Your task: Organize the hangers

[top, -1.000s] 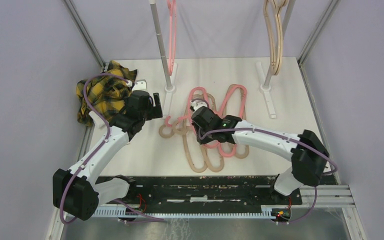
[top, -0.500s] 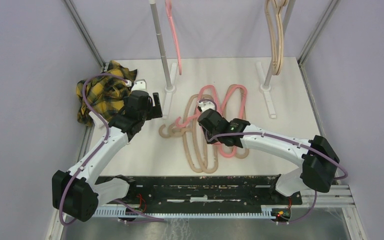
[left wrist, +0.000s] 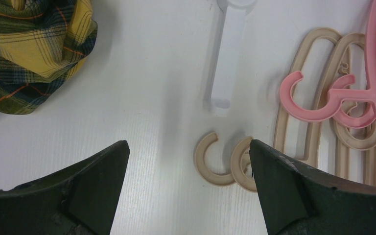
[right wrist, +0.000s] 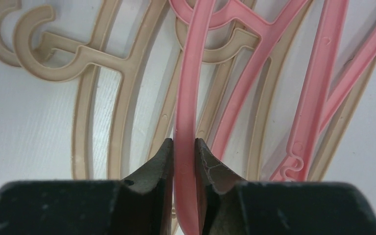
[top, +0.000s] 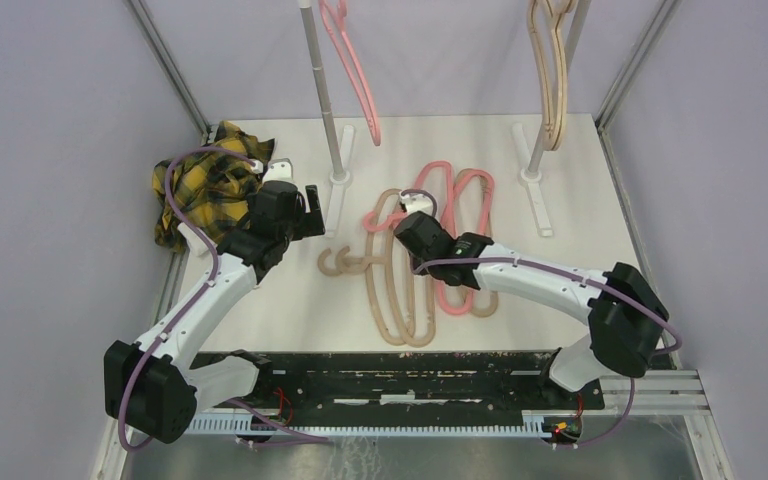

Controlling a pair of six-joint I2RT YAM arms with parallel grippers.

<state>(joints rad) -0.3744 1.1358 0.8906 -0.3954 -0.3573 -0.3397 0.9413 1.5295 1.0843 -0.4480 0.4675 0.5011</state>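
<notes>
Several salmon pink (top: 472, 240) and beige hangers (top: 400, 305) lie tangled at the table's middle. My right gripper (top: 412, 212) is shut on the bar of one pink hanger (right wrist: 188, 88), which rises between the fingertips (right wrist: 184, 144) in the right wrist view, above the beige hangers (right wrist: 93, 63). My left gripper (top: 315, 212) is open and empty, left of the pile. In the left wrist view (left wrist: 188, 152) it hovers above two beige hooks (left wrist: 215, 164). One pink hanger (top: 355, 70) hangs by the left post. Beige hangers (top: 552, 80) hang by the right post.
A yellow-black plaid cloth (top: 205, 185) lies bunched at the far left, also in the left wrist view (left wrist: 34, 44). Two upright posts stand on white bases (top: 338, 185) (top: 532, 185) at the back. Metal frame rails line both sides.
My right gripper has moved away from me with the pink hanger, dragging its hook off the beige ones. The hanging pink hanger has swung to the right. The left arm has stayed still.
</notes>
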